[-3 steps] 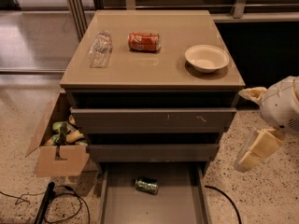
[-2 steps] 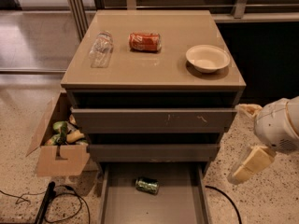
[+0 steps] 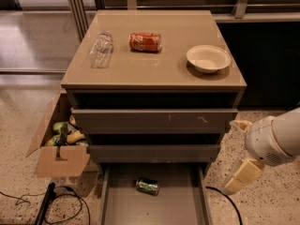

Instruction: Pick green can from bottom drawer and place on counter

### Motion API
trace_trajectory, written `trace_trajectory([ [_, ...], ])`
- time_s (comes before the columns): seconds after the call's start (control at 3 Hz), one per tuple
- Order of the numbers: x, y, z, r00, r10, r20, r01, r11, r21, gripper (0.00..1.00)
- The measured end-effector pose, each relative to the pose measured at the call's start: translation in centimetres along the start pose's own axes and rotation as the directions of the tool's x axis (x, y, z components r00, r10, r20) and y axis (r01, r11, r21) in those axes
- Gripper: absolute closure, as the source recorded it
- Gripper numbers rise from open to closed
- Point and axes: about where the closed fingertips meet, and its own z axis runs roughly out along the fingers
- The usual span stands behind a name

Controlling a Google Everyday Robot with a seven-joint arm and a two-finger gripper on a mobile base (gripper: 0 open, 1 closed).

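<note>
The green can (image 3: 147, 186) lies on its side on the floor of the open bottom drawer (image 3: 183, 205), near its back, left of centre. The counter (image 3: 154, 67) is the tan top of the cabinet above. My gripper (image 3: 233, 156) hangs to the right of the cabinet, level with the lower drawers, outside the drawer and well right of the can. Its two beige fingers (image 3: 242, 176) are spread wide apart with nothing between them.
On the counter lie a red-orange soda can (image 3: 145, 41), a clear plastic bottle (image 3: 101, 49) and a cream bowl (image 3: 208, 58). A cardboard box (image 3: 58, 146) of items stands left of the cabinet. Black cables (image 3: 65, 203) lie on the speckled floor.
My gripper and arm have moved down and slightly left, from beside the middle drawers towards the bottom drawer's height. The can and counter items have not moved.
</note>
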Motion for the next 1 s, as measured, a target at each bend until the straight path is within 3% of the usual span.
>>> trace_trajectory([
  [1.0,5.3,3.1,16.0,0.989,0.1,0.104,-0.091,0.9917,-0.091,0.0],
])
